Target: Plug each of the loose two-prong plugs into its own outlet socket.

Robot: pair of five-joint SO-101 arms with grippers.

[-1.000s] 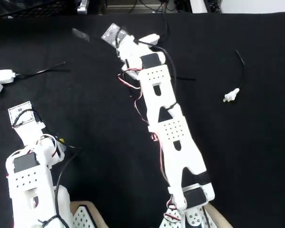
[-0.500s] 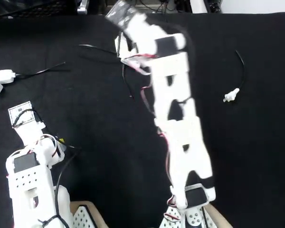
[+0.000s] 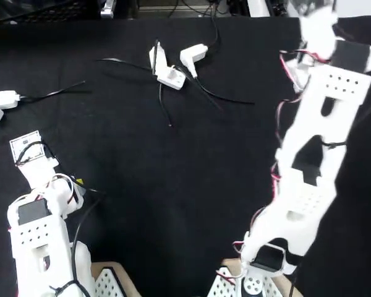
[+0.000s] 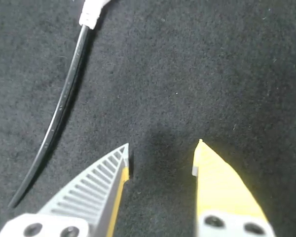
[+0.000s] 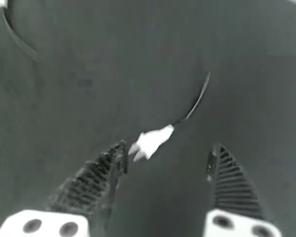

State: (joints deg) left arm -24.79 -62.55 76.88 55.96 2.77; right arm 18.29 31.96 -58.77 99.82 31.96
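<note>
A white two-prong plug (image 5: 150,141) on a short black cord (image 5: 197,98) lies on the black cloth. My right gripper (image 5: 166,154) hangs open above the plug, which shows between the fingers and nearer one of them. In the high view the right arm (image 3: 315,142) stretches up the right side, its gripper (image 3: 309,12) at the back edge. My left gripper (image 4: 162,154) is open over bare cloth, near a black cord (image 4: 64,108) with a white end (image 4: 91,12). It sits at the front left (image 3: 28,151). A white socket piece (image 3: 1,104) lies at the far left.
Two white connector pieces (image 3: 170,75) (image 3: 195,54) with crossing black cords (image 3: 216,94) lie at the back centre. The black cloth (image 3: 173,185) covers the whole table. Cables and gear line the back edge.
The right arm has swung from the back centre to the right side, uncovering the two white pieces there and now covering the spot where the loose plug lay. The left arm stayed still.
</note>
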